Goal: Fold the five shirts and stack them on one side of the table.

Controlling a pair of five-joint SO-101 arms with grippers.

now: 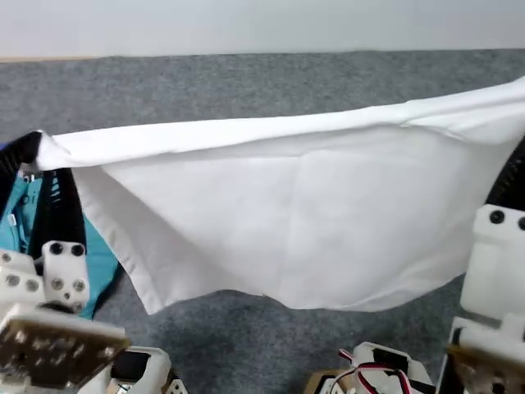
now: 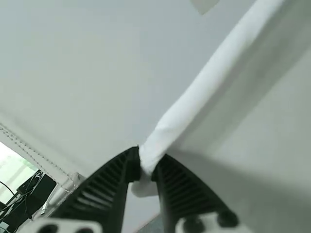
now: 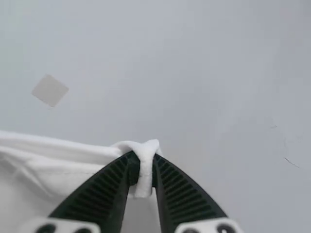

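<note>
A white shirt hangs stretched across the table, held up at both ends so that its top edge runs as a rolled band from the left side to the right, rising a little toward the right. Its body drapes down toward the near side, and the lower hem sags in a curve above the grey surface. The left gripper is closed tight on the shirt's left end, with a bunched twist of fabric squeezed between its ribbed black fingers and the rolled edge leading away from the tips. The right gripper is likewise clamped on the right end, a small fold of white cloth standing up between its fingertips and the rest of the shirt trailing off to one side of it. In the high view the shirt's left corner sits right at the left arm's black jaw. A teal garment lies on the table at the near left, under that arm and partly covered by the white shirt's lower left corner.
</note>
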